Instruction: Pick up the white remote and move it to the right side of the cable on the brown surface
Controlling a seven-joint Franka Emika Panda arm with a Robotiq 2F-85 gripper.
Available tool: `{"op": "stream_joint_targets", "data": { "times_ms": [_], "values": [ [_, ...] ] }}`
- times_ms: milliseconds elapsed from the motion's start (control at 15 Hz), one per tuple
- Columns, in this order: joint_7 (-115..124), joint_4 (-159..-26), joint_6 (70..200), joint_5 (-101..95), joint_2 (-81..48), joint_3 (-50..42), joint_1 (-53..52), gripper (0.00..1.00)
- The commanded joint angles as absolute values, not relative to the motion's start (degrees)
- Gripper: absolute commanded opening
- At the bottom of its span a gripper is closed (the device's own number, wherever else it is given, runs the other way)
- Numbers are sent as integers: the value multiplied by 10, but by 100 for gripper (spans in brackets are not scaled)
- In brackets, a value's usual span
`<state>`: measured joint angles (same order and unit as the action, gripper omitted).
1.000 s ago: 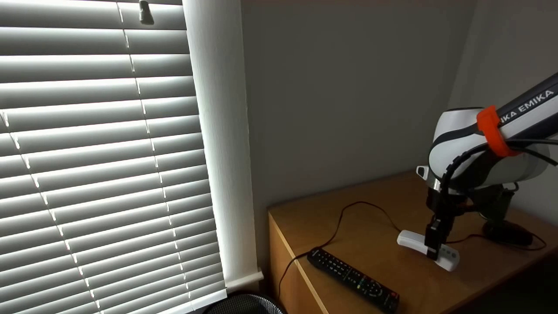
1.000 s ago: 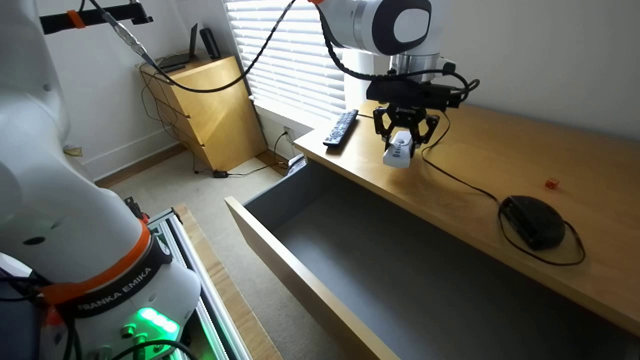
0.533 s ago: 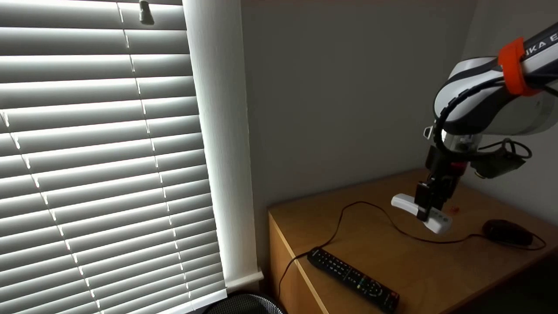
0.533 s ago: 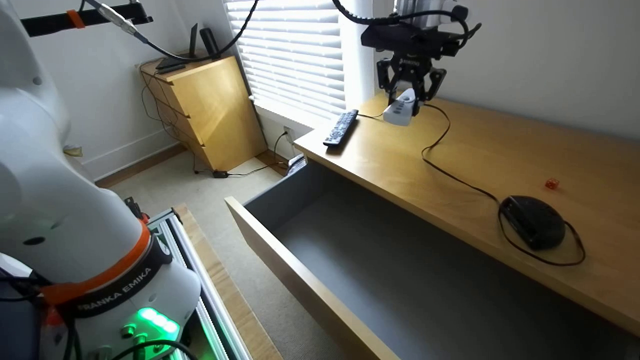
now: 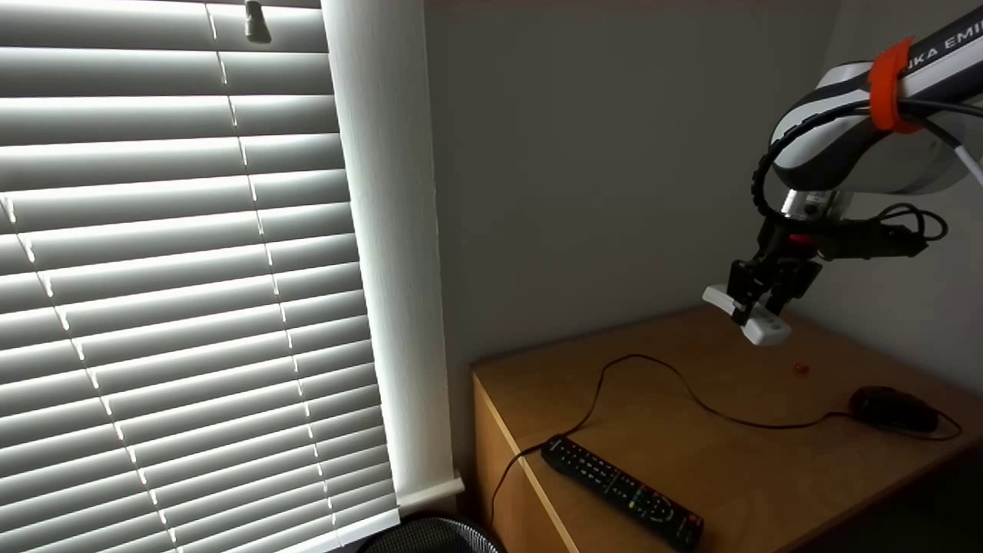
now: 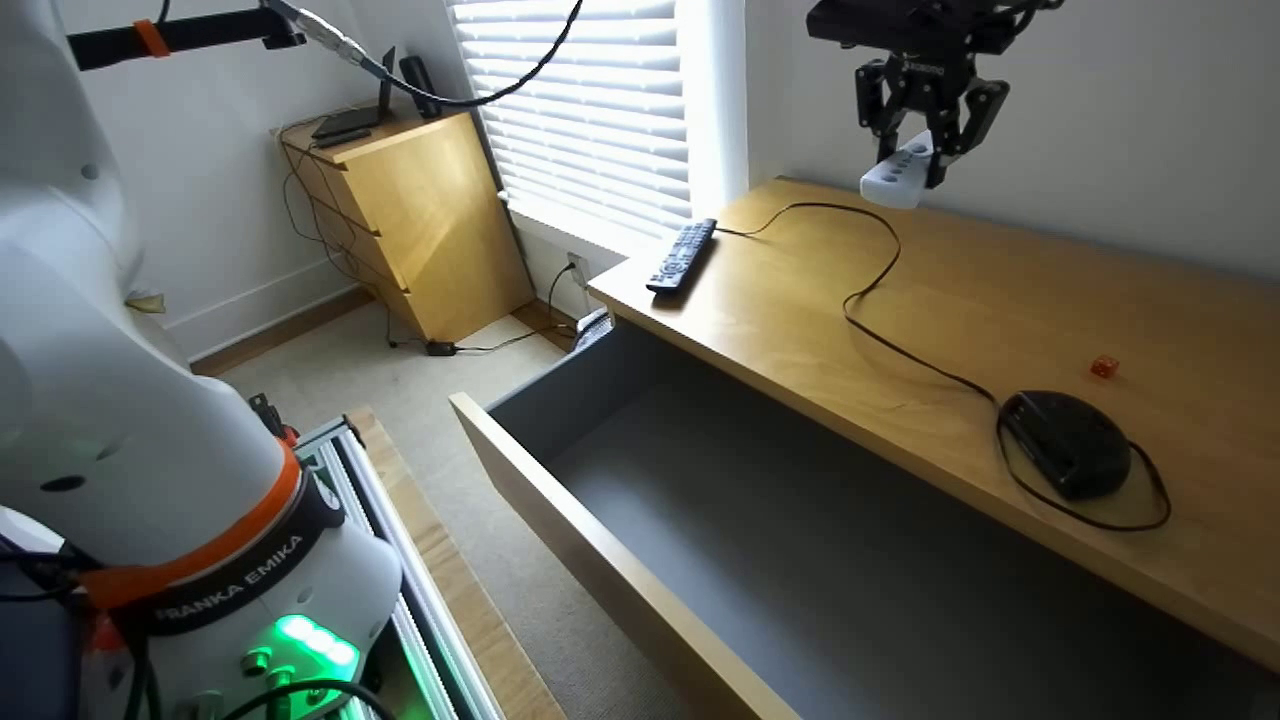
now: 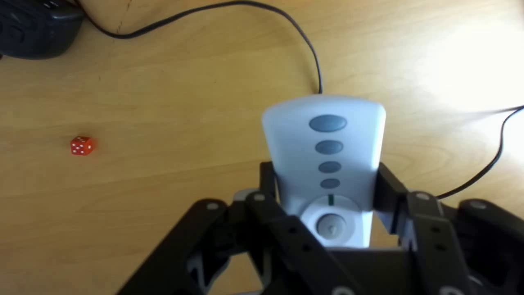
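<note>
Claw (image 7: 325, 179): drawn in on the white remote (image 6: 895, 178), one finger against each of its long sides.
White remote's place: up in the air, apart from the tabletop (image 6: 1000, 290); in the wrist view it hides part of the cable (image 7: 123, 36).
Button end: points toward the front-edge side of the cable, the plain end toward the wall (image 6: 1050, 120).
Long axis: slants across the tabletop, near parallel to the black remote (image 5: 623, 493); any tilt is hard to judge.
Red die (image 7: 81, 146): on the wall side of the cable, well apart from it.
Dark rounded object (image 6: 1065, 445): where the cable loops, the wire curling round its front.
Black remote: one end just beside the cable; touching or not, I cannot tell.
Front edge: across the cable from the red die, the pulled-out drawer (image 6: 602, 560) below it.
Room: wood between cable and front edge, narrowing near the dark rounded object; a broad stretch between cable and wall.
</note>
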<state>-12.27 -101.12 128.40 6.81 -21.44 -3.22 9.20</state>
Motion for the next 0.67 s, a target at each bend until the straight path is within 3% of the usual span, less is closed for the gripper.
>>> {"op": "stream_joint_targets", "data": {
  "times_ms": [0, 600],
  "values": [
    [-75, -928, 1260, 79, -280, -42, 103, 33],
    [-31, -825, 1250, 85, -389, -50, 142, 33]
  ]
}}
